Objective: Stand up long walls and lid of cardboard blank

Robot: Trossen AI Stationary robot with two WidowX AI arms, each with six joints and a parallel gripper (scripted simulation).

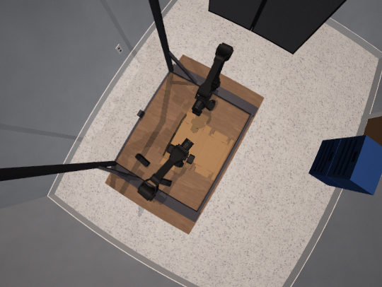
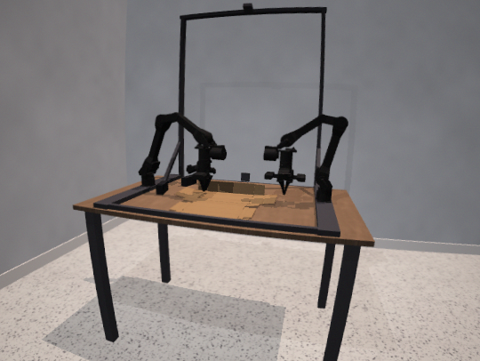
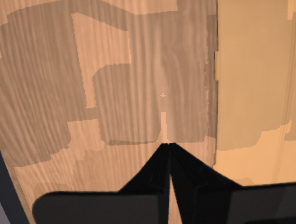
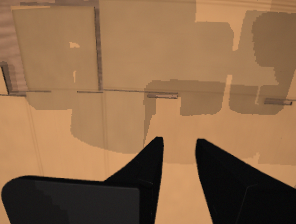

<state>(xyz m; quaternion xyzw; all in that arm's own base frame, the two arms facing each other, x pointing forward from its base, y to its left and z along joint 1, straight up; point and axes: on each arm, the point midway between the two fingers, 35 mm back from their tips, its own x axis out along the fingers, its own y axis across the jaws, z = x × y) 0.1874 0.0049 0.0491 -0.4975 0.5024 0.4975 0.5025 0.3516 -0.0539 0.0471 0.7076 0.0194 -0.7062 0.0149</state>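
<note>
- Left end effector (image 1: 197,112) (image 2: 284,193) (image 3: 168,145) is shut, fingertips together, with nothing between them; it points down over bare wood just beside the cardboard.
- Right end effector (image 1: 187,143) (image 2: 204,188) (image 4: 180,139) is slightly open, a narrow gap between its fingertips and nothing gripped; it points down over the cardboard. Whether its tips touch the cardboard, I cannot tell.
- Cardboard blank (image 1: 212,148) (image 2: 213,205) (image 3: 255,75) (image 4: 50,145) has its base flat on the tabletop (image 1: 148,138) (image 2: 293,213) (image 3: 185,75). Seen from the top, it spreads towards 5 and 6 o'clock of the left end effector; in the left wrist view it fills the side from 1 to 3 o'clock.
- One long wall (image 1: 175,132) (image 2: 240,188) stands up along the blank's 10 o'clock side in the top view. The panels opposite, towards 4 o'clock, lie low.
- Two black blocks sit apart from the blank in the top view: one (image 1: 142,160) at 8 o'clock of the right end effector, the other (image 1: 165,182) at 7.
- Blue cabinet (image 1: 361,166) stands well beyond the table, at 3 o'clock.
</note>
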